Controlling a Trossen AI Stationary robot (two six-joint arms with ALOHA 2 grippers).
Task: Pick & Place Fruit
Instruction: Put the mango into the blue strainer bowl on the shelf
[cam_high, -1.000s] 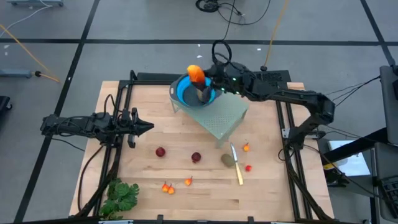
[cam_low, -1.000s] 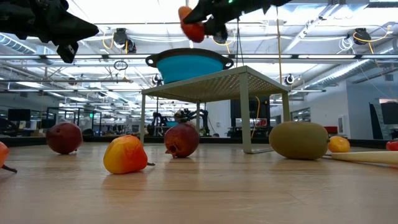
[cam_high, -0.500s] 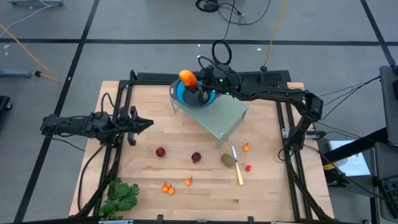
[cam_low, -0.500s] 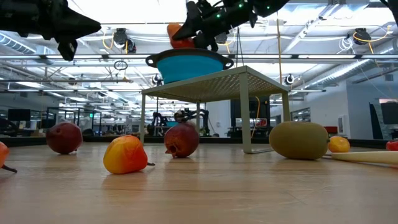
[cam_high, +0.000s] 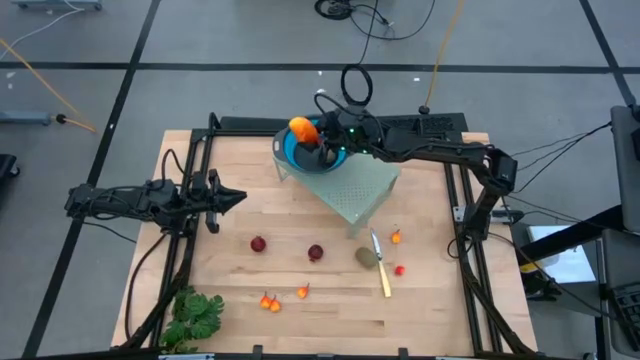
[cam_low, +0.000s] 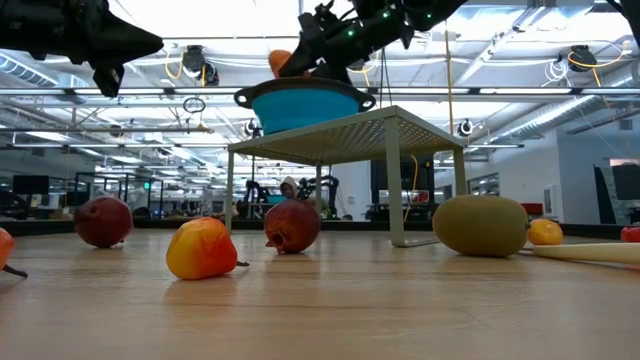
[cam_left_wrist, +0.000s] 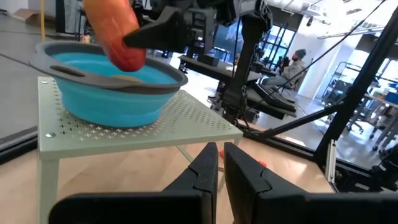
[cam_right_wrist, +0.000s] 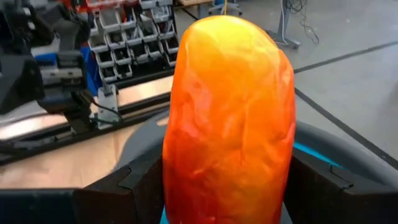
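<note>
right wrist view: glossy orange-red piece in right pincer.

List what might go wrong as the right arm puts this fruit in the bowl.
1. The right gripper holds the long orange fruit over the far left rim of the blue bowl, not its middle; released here, it may fall outside.
2. The bowl sits at the corner of the raised stand, so a knock could push it off.

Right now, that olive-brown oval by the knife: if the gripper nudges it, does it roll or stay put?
Probably rolls: the olive-brown oval is a smooth egg shape resting on its long side on the bare wooden table. It would likely wobble sideways rather than track straight. The knife beside it may stop it on that side.
</note>
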